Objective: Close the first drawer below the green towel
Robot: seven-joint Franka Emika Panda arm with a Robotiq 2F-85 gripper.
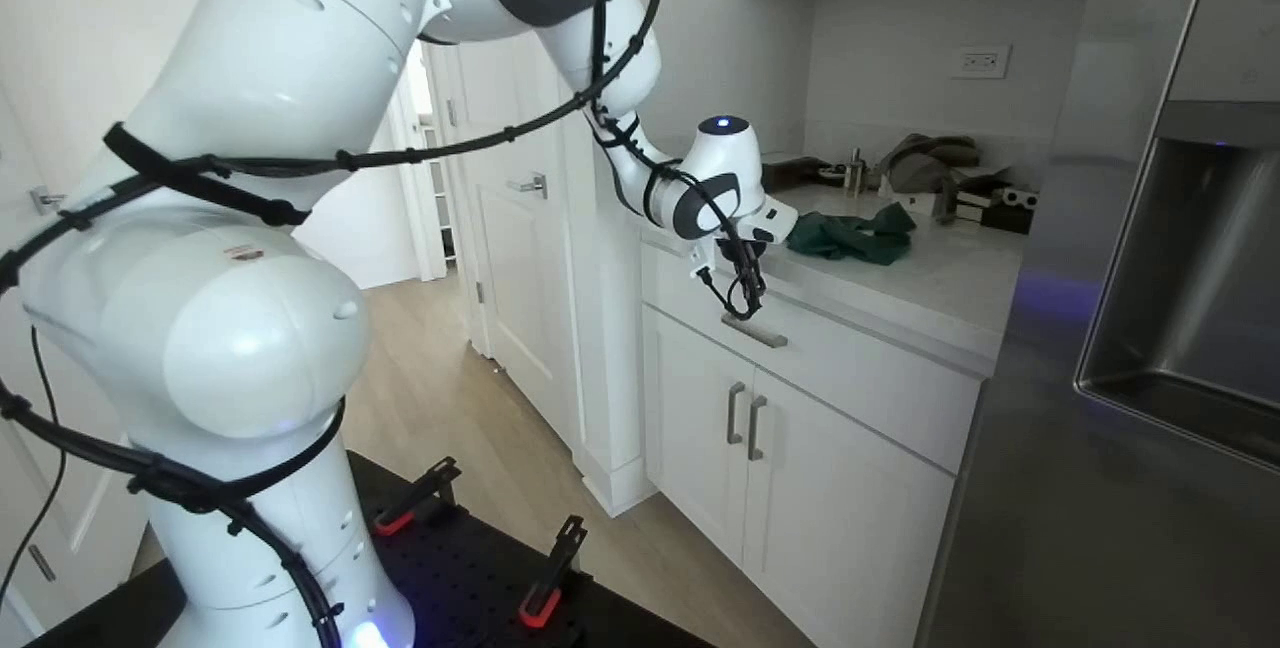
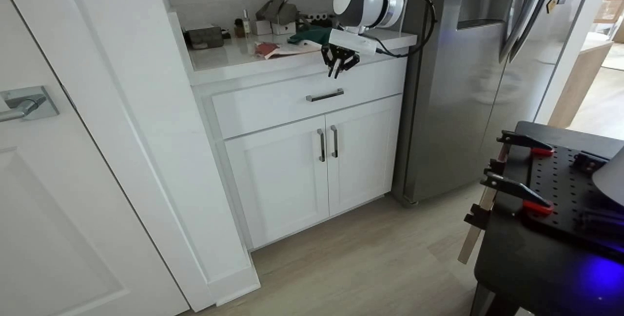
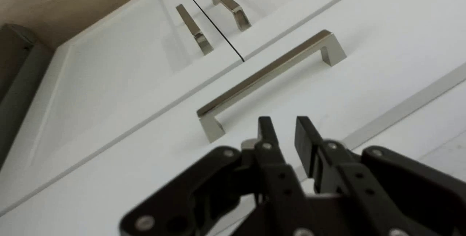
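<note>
- The drawer [image 2: 273, 110], the thing to be closed, is used here as landmark; its front appears nearly flush, though a small gap cannot be ruled out.
- Above the drawer, the green towel [image 1: 853, 236] is left crumpled on the counter [image 1: 960, 263]; below the drawer, cupboard doors [image 2: 278, 174] are fitted.
- A metal handle [image 3: 264, 73] is fixed across the drawer's middle.
- The gripper [image 3: 284, 121] is held before the drawer's upper part, its fingers pointed down. Its jaws are parted by a narrow gap with nothing held; whether the drawer is touched cannot be told.
- If the arm is driven too low, the handle could be struck or snagged by the fingertips [image 3: 267, 130].
- If the drawer is pushed off-centre, it could be skewed and jammed.
- If pressure is continued once the drawer is home, the fingers could be strained.
- If slack is left in the cable [image 1: 736, 244], seen overlapping the drawer, the handle could be caught.
</note>
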